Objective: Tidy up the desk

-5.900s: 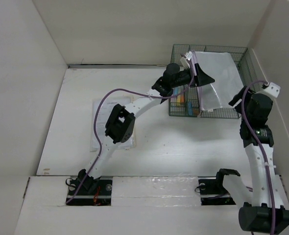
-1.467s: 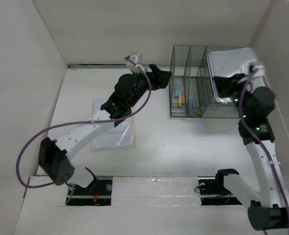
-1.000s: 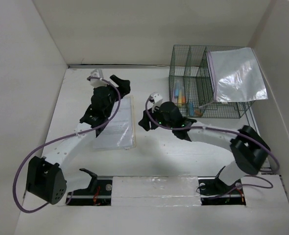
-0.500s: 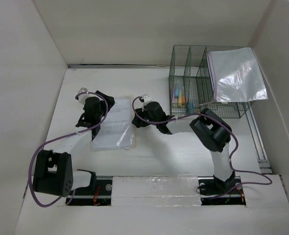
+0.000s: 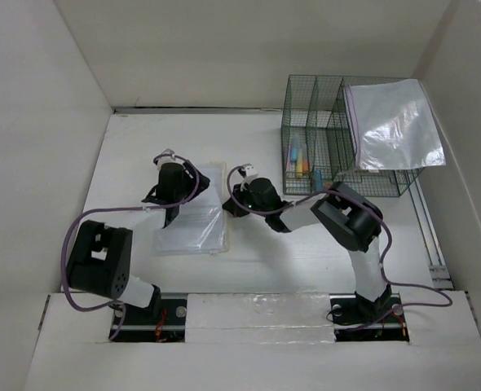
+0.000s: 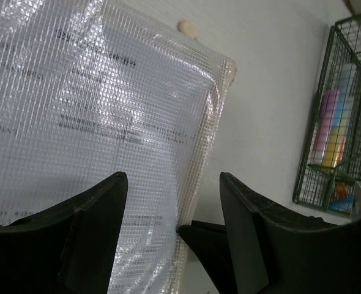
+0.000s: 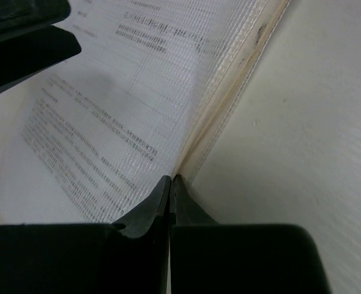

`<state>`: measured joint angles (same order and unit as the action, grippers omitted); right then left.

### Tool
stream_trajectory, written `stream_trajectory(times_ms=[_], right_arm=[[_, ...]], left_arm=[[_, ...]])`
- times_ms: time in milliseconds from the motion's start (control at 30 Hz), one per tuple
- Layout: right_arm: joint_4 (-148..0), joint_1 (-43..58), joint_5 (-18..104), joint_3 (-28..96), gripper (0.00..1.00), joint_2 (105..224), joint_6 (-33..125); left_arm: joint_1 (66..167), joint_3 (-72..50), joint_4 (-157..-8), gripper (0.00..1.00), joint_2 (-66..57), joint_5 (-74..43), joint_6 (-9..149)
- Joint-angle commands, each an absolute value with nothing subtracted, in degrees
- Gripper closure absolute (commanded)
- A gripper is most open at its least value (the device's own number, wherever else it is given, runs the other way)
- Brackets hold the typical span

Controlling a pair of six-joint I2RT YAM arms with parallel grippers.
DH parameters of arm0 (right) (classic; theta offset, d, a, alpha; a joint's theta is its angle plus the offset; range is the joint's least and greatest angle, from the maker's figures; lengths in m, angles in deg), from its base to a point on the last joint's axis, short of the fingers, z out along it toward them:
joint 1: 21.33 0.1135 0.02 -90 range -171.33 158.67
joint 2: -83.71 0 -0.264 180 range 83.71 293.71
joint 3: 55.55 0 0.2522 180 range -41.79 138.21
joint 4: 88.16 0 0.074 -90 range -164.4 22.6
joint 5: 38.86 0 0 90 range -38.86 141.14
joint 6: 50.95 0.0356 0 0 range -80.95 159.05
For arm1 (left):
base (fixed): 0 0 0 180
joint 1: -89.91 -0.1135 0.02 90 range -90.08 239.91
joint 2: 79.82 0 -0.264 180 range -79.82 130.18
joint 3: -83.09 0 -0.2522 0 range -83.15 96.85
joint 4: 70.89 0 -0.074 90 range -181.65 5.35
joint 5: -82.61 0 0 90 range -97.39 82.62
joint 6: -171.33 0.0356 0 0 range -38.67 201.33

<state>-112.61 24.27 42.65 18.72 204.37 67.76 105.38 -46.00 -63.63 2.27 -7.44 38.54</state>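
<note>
Clear mesh-reinforced plastic document pouch point(image 5: 193, 213) lies flat on the white table point(image 5: 273, 261), long axis running away from the bases; right fingers point(image 7: 150, 205) are pressed shut, tips meeting its right long edge, grip uncertain; left fingers point(image 6: 98, 208) hover spread wide over that same edge, holding nothing.

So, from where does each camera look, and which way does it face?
Top external: above and behind the bases, looking down on the desk; the left arm and right arm show.
Left wrist: low over the mesh pouch, facing the green rack; the open left gripper shows.
Right wrist: near the desk, facing the pouch's edge; the shut right gripper shows.
Both wrist views share the pouch.
</note>
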Motion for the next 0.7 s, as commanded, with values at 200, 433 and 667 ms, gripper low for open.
stream_trajectory(times_ms=[200, 433, 667], right_arm=[[-118.6, 24.99, 47.62, 9.19, 1.0, 194.28, 62.87], [-123.61, 26.04, 48.59, 4.35, 1.0, 192.17, 62.52], [-125.72, 26.04, 49.82, 2.07, 1.0, 190.41, 61.99]], left_arm=[[116.45, -30.52, -72.51, 0.45, 13.07, -4.05, 46.78], [118.3, -22.79, -74.61, 0.48, 22.03, -2.13, 47.75], [118.91, -18.38, -77.62, 0.55, 26.62, 2.28, 49.16]])
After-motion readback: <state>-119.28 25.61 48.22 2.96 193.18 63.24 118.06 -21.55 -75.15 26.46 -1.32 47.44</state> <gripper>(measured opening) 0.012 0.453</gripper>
